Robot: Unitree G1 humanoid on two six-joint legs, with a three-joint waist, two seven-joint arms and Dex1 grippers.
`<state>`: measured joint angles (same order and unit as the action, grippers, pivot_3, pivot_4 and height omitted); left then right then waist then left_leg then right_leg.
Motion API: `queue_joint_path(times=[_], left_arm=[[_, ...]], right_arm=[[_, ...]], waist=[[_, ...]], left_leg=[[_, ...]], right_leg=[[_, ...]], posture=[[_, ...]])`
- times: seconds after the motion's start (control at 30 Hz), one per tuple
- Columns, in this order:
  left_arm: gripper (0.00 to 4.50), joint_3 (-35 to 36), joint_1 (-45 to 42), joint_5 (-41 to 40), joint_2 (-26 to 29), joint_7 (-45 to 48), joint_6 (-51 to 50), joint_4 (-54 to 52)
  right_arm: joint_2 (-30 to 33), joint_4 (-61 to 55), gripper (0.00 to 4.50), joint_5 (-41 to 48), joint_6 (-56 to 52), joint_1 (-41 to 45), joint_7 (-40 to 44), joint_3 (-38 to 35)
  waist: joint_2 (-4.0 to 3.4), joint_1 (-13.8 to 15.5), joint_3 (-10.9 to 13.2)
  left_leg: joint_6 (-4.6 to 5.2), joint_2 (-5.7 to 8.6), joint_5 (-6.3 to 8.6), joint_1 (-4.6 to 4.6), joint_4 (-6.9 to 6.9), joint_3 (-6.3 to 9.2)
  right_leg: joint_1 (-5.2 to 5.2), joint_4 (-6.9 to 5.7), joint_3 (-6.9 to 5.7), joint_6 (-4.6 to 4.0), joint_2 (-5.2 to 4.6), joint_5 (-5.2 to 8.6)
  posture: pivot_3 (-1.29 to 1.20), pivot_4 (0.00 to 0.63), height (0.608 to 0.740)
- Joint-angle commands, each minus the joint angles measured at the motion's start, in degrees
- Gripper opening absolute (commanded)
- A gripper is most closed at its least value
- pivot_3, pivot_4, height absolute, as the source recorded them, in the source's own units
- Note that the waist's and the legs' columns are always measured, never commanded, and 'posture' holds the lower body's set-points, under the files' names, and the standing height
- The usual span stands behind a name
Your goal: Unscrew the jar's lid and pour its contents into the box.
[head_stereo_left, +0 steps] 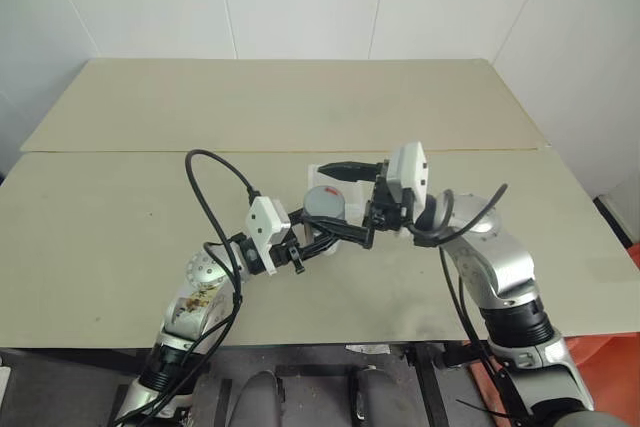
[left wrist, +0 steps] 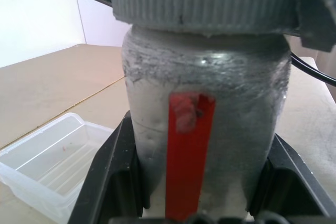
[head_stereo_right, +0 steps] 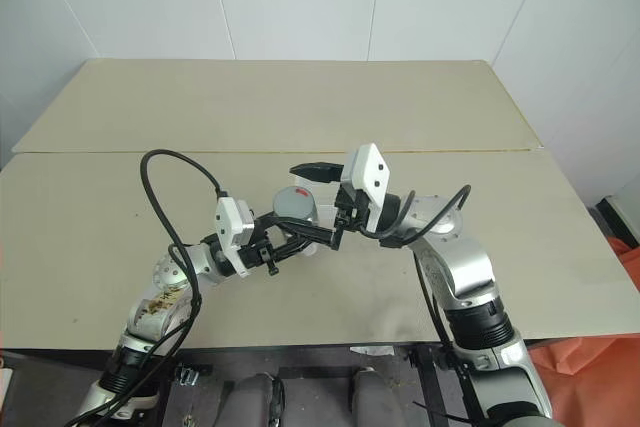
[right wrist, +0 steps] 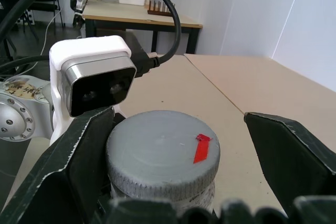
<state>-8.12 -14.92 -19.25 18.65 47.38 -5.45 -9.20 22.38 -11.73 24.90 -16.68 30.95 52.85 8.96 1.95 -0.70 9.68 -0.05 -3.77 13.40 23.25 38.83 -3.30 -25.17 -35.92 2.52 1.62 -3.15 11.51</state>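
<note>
Because the lid must be twisted while the body stays fixed, the robot uses both arms, meeting above the middle of the beige surface (head_stereo_left: 120, 207). On the left, the left pincer (head_stereo_left: 325, 237) is clamped tight around the lower body of the jar (left wrist: 205, 129), one black finger (left wrist: 113, 177) pressed against each side. It holds the jar upright and lifted, so the lid faces up and nothing can spill. A red strip runs down the jar's cloudy grey wall.

At the centre, the ribbed grey lid (right wrist: 163, 153) is on the jar, a small red mark on its flat top. The contents are hidden inside.

Just behind the jar lies the box (left wrist: 47, 166), a clear, low-walled plastic container resting on the surface with its opening up, close enough that pouring should need only a short tilt.

On the right, the right pincer (head_stereo_left: 350, 202) reaches in from the side with its jaws spread wide, one finger on each side of the lid and gripping nothing. It appears lined up to close on the lid and begin unscrewing.
</note>
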Motion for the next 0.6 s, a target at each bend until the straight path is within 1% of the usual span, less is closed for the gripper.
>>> queue_joint_path(times=[0.03,0.37,0.6], left_arm=[[1.98,-0.1,0.5,-0.7,0.0,0.5,1.1,-2.6],[1.98,0.2,0.5,-0.8,0.3,0.9,1.4,-2.1],[1.98,0.3,-0.2,-0.7,0.2,1.8,1.7,-1.2]], right_arm=[[1.6,0.0,4.50,0.4,1.2,0.2,0.4,-3.1],[6.8,-1.5,4.50,3.2,0.9,-2.9,2.4,-6.8],[9.3,-1.8,4.50,2.8,1.6,-4.6,3.6,-8.6]], waist=[[0.00,0.0,0.0],[0.00,0.0,0.0],[0.00,-0.1,0.0]], left_leg=[[0.00,0.00,0.00,0.00,0.00,0.00],[0.00,0.00,0.00,-0.03,0.00,0.01],[0.00,-0.01,0.00,-0.05,-0.01,0.01]], right_leg=[[0.00,0.00,0.00,0.00,0.00,0.00],[0.01,-0.02,0.00,0.00,0.00,0.00],[0.01,-0.02,0.00,0.03,0.02,0.02]], posture=[[0.00,0.150,0.740],[0.00,0.150,0.740],[0.00,0.150,0.740]])
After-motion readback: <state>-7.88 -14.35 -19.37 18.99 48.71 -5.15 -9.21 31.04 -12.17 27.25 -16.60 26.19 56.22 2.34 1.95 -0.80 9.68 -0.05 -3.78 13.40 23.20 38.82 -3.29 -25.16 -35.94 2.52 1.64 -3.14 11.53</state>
